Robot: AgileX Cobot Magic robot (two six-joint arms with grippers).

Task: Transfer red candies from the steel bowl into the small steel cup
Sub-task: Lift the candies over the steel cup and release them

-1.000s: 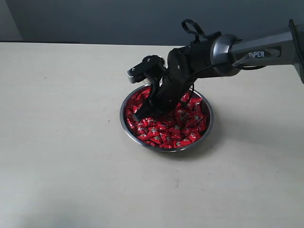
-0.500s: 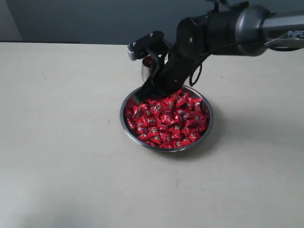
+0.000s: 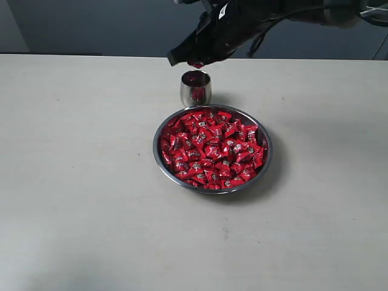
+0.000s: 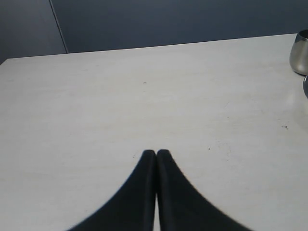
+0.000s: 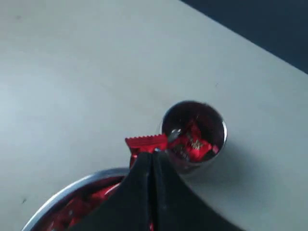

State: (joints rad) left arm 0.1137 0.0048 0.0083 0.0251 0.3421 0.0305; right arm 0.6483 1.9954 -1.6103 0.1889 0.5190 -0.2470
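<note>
From across the room, the right claw (image 3: 182, 59) is up high with a single candy (image 3: 196, 63) pinched at its tips, hanging above the small steel cup (image 3: 196, 88), which stands on the worktop (image 3: 79, 182) just behind the steel bowl (image 3: 156, 148). That bowl is heaped with red candies (image 3: 212, 148). Over to the left arm's camera: the left claw (image 4: 156, 154) is clenched on nothing, its fingertips pressed together over bare worktop, with the cup (image 4: 300, 52) well off at the edge of its sight, so it's out of the action. Now the right arm's camera, looking down: the claw (image 5: 153, 156) grasps the candy (image 5: 146, 142) by one end of its wrapper, the crimped edge sticking out sideways, and the cup's rim (image 5: 219, 126) rings a few red pieces already inside. Whether the candy hangs fully over the mouth or just short of it, I can't say. These look feather-light, glossy and slippery in their wrappers, so I'd reckon a pinch across the body beats a pinch on the crinkly tail. The cup looks light and narrow too, so a nudge could tip it. Nothing else stands in the way, only the bowl's rim (image 5: 62, 197) close by.
</note>
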